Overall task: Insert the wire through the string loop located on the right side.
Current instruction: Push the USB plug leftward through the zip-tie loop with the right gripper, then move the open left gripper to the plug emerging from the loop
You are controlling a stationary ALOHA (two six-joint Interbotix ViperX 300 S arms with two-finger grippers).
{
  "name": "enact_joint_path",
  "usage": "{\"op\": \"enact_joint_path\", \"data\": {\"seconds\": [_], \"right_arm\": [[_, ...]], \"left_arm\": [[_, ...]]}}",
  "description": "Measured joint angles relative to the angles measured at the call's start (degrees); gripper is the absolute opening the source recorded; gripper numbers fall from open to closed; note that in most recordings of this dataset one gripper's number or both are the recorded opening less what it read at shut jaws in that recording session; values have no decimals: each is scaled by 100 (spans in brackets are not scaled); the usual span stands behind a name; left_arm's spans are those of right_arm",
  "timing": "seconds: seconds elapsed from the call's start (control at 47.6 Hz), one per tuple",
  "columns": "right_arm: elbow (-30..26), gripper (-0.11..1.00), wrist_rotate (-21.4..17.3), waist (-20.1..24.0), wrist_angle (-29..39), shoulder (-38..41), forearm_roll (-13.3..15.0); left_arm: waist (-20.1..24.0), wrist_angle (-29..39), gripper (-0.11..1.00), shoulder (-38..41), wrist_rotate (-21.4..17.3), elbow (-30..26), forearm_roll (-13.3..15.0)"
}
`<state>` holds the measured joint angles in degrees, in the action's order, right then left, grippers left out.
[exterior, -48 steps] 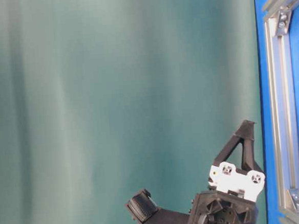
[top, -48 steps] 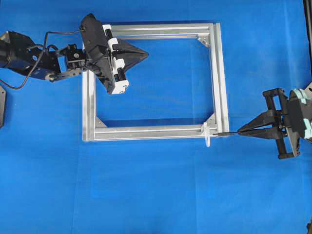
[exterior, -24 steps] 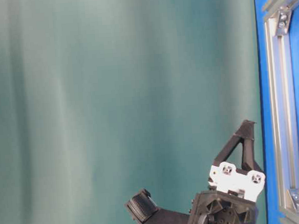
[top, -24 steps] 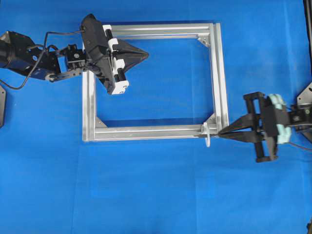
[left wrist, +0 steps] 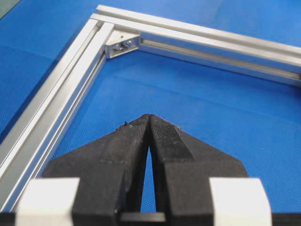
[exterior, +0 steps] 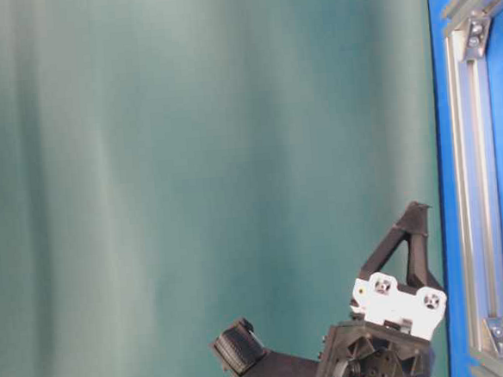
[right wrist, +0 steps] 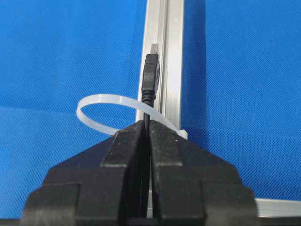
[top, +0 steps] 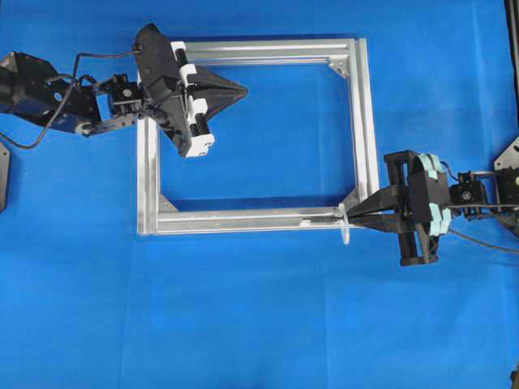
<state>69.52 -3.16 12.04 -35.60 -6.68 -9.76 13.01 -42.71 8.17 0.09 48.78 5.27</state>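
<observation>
The right gripper [right wrist: 148, 129] pinches the wire [right wrist: 151, 77] just behind its plug, which pokes past the string loop [right wrist: 106, 101] above the aluminium frame [top: 243, 219]. Best to keep pushing straight along the bar. The left gripper [left wrist: 149, 118] is closed, empty.

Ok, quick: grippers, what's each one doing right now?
Left gripper: shut, holding nothing, above the frame.
Right gripper: shut on the wire, its plug past the string loop.
</observation>
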Motion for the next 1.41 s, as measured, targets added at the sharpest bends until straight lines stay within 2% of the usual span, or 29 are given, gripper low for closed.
{"op": "enact_joint_path", "data": {"seconds": [0.252,0.42,0.672,0.756,1.071,1.407], "right_arm": [[0,-4,0,-9,0,0,-9],[0,-4,0,0,0,0,0],[0,-4,0,0,0,0,0],[0,-4,0,-9,0,0,0],[0,-4,0,0,0,0,0],[0,-4,0,0,0,0,0]], "left_arm": [[-343,0,0,-9,26,0,0],[-923,0,0,-9,105,0,0],[-1819,18,0,-9,580,0,0],[-1986,26,0,-9,615,-9,0],[-2065,211,0,88,606,-387,0],[-1951,1169,0,624,606,-1688,-9]]}}
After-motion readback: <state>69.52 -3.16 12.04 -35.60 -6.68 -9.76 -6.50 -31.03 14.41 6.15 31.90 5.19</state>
